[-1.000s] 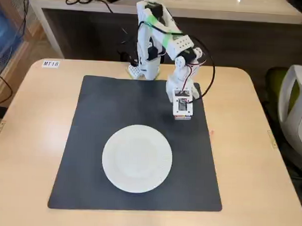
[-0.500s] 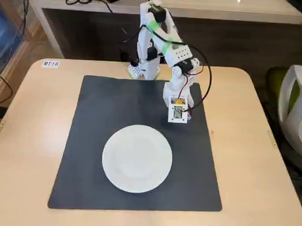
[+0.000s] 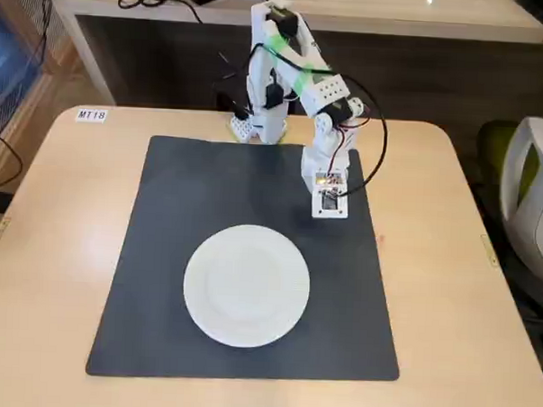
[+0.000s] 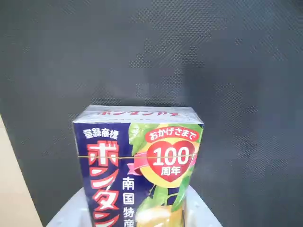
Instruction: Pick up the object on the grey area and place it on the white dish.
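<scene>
The jaws [image 3: 330, 206] clasp the box [image 4: 137, 165] above the grey mat [image 3: 161, 253], right of the white plate [image 3: 246, 285].

Fixed view: high up, opposite the arm [image 3: 295, 78], looking down at an angle; takes in most of the table [image 3: 448, 292], mat [image 3: 172, 208], plate [image 3: 246, 284], w/ desk edge behind.
Wrist view: rides on the arm, v. close, aimed down at the mat [image 4: 227, 71]; box [image 4: 137, 165] fills lower centre; table strip at left edge [image 4: 12, 189].
Shared: patch of mat under the gripper [image 3: 329, 202], right of centre in fixed view.
</scene>
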{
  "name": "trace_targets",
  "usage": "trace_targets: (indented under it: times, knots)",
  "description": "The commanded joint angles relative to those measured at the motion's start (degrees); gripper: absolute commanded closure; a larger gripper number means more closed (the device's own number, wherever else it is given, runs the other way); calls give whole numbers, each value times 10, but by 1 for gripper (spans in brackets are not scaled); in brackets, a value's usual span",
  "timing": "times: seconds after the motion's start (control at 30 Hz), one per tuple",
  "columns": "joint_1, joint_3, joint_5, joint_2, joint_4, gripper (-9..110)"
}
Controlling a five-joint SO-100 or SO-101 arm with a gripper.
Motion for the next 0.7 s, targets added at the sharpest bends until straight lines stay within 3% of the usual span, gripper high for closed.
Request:
trace_targets:
  times: [0.0, 0.23, 0.67]
  knots:
    - [33, -19, 12, 61, -6, 81]
    - [130, -93, 55, 68, -18, 81]
    - [291, -298, 235, -106, -11, 80]
